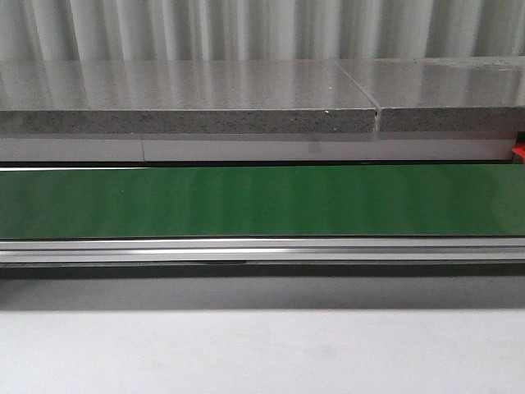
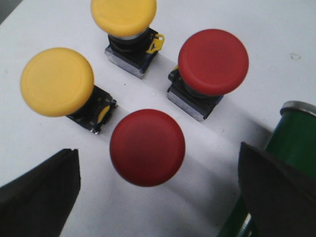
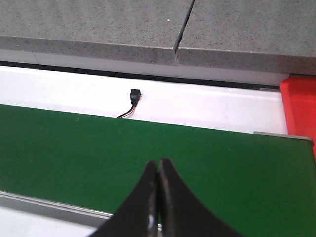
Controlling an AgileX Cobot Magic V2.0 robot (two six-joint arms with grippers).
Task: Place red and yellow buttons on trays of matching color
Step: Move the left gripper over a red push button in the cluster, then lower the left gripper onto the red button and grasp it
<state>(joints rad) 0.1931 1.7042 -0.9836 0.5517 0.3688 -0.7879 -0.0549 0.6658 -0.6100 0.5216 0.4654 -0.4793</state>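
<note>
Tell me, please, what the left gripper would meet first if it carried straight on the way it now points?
Most likely the nearer red button: its cap sits between the open left gripper fingers, ahead of the other red button and two yellow buttons. Depth is hard to judge, so the white table might come first.

Green conveyor belt (image 1: 262, 201) between grey stone slab (image 1: 189, 103) and white table (image 1: 262, 353).

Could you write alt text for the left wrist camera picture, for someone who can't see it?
Four mushroom-head push buttons, two red and two yellow, stand on a white table, the nearer red one between the open left gripper's black fingers.
</note>
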